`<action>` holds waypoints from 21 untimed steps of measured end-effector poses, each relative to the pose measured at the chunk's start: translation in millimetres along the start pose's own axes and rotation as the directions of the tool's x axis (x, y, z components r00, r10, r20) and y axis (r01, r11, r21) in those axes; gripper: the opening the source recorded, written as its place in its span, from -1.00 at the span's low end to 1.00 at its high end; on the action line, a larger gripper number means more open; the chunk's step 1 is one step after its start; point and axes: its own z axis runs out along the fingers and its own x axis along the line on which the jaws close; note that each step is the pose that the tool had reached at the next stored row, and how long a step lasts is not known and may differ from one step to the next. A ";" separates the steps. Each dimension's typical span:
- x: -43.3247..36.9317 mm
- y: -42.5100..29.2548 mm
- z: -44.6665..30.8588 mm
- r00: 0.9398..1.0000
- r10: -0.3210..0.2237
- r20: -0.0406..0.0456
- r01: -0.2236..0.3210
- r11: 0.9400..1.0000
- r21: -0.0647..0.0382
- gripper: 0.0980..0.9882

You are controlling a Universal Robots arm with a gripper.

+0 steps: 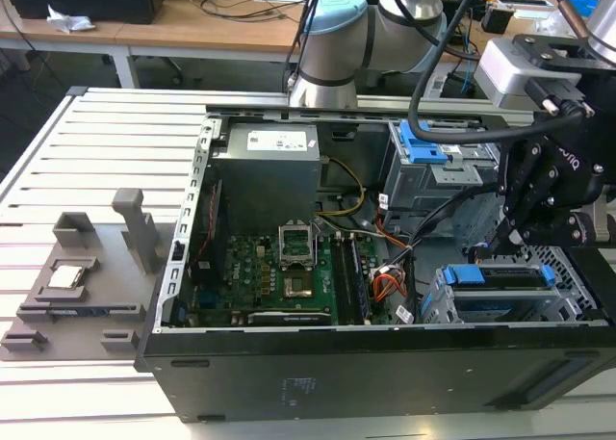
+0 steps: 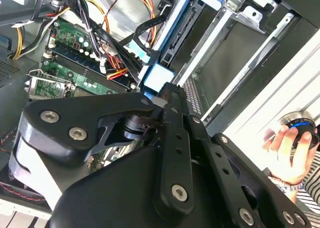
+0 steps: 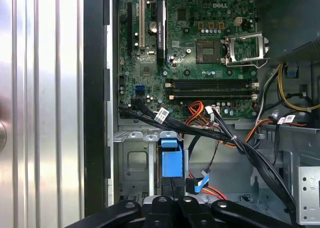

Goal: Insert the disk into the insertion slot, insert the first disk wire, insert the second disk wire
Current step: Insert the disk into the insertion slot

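Slatted metal bench (image 1: 87, 142) carries an open computer case (image 1: 337, 377). The disk (image 1: 505, 278) sits in the insertion slot (image 1: 435, 307) at the case's front corner, and the gripper (image 1: 512, 240), jaws together, hangs just above it

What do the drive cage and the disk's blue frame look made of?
The insertion slot: looks like bare sheet metal, silver with a dull sheen, punched holes and folded edges. The frame of the disk: probably moulded plastic, uniform bright blue, smooth, no metallic glint.
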 end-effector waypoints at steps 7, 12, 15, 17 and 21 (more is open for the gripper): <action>0.0 0.0 0.4 1.000 0.000 0.000 0.000 1.000 0.000 -0.98; 1.4 -0.9 1.5 1.000 0.000 0.000 0.000 1.000 0.000 -0.98; 3.9 -4.9 4.2 1.000 0.000 0.000 0.000 1.000 0.000 -0.98; 3.9 -7.8 4.7 1.000 0.000 0.000 0.000 1.000 0.000 -0.98; 3.7 -15.8 5.7 1.000 0.000 0.000 0.000 1.000 0.000 -0.98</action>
